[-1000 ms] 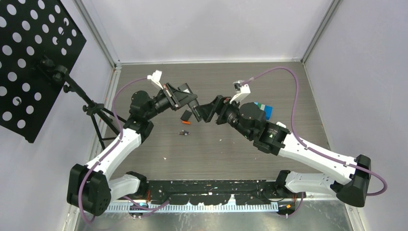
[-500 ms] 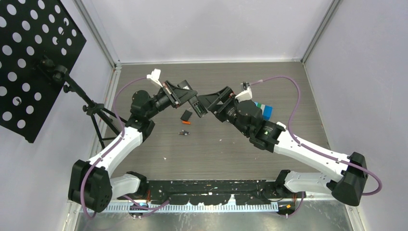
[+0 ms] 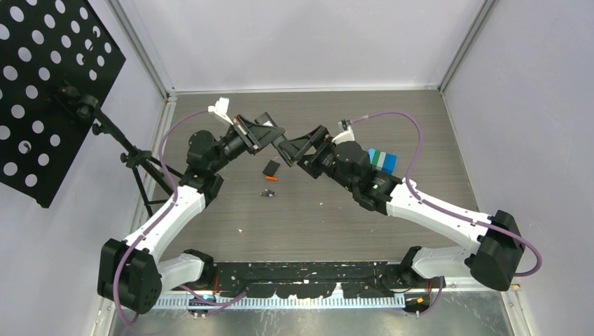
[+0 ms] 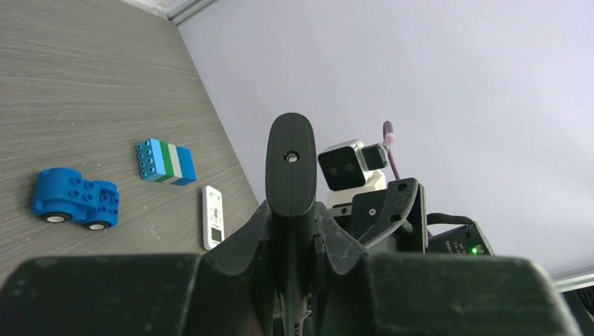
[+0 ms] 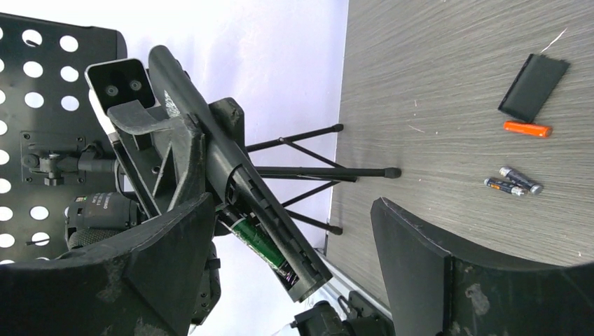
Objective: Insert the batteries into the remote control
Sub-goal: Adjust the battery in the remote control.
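My left gripper (image 3: 274,137) is shut on a black remote control (image 4: 290,168) and holds it in the air above the table. In the right wrist view the remote (image 5: 210,147) shows its open battery bay with one green-black battery (image 5: 258,241) seated in it. My right gripper (image 5: 280,224) is open, its fingers standing on either side of the remote's bay end; it meets the left gripper in the top view (image 3: 291,149). On the table lie an orange-red battery (image 5: 527,129), two dark batteries (image 5: 515,183) and the black battery cover (image 5: 534,87).
A coloured brick stack (image 3: 383,160), a blue toy car (image 4: 73,199) and a small white remote (image 4: 212,217) lie at the right of the table. A black tripod (image 3: 143,171) with a perforated panel stands at the left edge.
My right gripper has turned and dropped slightly at the remote's end and now straddles it. My left gripper has tilted the remote slightly. The loose batteries and cover have not moved.
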Available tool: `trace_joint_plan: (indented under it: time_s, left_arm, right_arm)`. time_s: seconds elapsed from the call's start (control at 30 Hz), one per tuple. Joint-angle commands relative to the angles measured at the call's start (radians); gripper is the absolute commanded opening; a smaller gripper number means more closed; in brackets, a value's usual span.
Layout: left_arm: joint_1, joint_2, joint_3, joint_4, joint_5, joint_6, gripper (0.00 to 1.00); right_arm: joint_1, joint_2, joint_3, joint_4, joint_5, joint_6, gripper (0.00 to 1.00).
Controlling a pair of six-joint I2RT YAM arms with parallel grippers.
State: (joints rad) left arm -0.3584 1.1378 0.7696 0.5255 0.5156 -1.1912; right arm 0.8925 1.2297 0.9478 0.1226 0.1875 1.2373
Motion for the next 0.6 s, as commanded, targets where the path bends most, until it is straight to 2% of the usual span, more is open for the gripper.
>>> trace_joint_plan:
  time_s: [0.0,0.3,0.57]
  left_arm:
    - [-0.002,-0.032,0.044,0.018,-0.017,0.024,0.00]
    - [-0.002,-0.034,0.043,0.017,-0.014,0.011,0.00]
    - [-0.002,-0.014,0.056,0.020,-0.003,-0.005,0.00]
  right_arm:
    - [-0.004,0.018,-0.004,0.122,-0.051,0.032,0.87]
    - [-0.010,0.028,-0.019,0.181,-0.068,0.038,0.84]
    - [-0.045,0.053,-0.037,0.260,-0.146,0.068,0.61]
